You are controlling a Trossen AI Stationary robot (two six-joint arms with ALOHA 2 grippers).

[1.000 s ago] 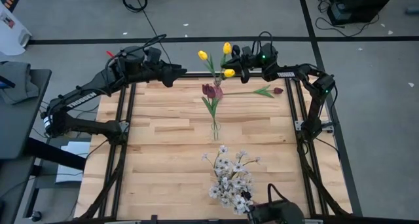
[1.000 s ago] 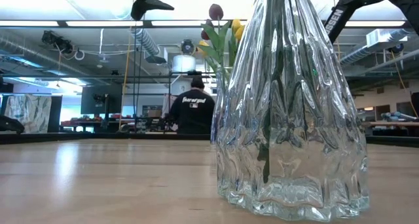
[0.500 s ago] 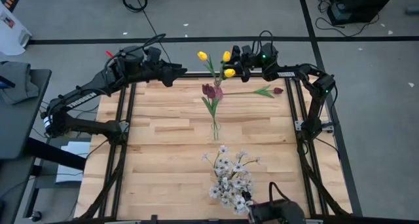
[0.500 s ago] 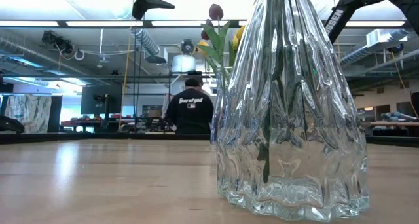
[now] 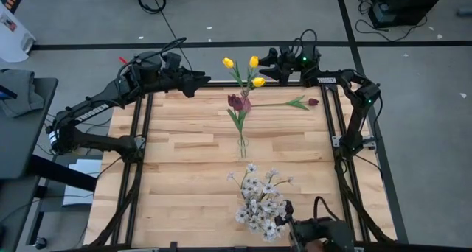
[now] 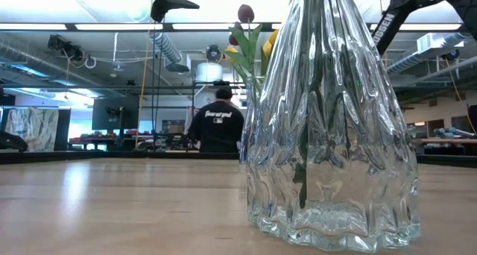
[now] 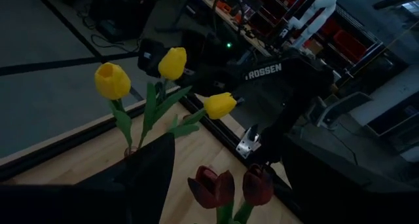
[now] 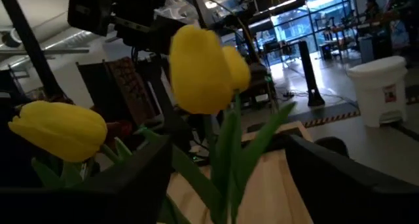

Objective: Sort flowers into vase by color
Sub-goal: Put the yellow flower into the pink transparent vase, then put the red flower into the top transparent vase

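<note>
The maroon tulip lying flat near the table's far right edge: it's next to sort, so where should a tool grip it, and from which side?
Grip the lone maroon tulip on its bare green stem, between the leaves and the vased bunch, coming straight down from above. It lies flat on the table, stem running left-right, so fingers should likely straddle it front-to-back. The right tool hovers nearest, open.

yellow tulips (image 5: pixel 246 66) crowding the right claw (image 5: pixel 267 63), bare table (image 5: pixel 177 156) left of the stems
</note>
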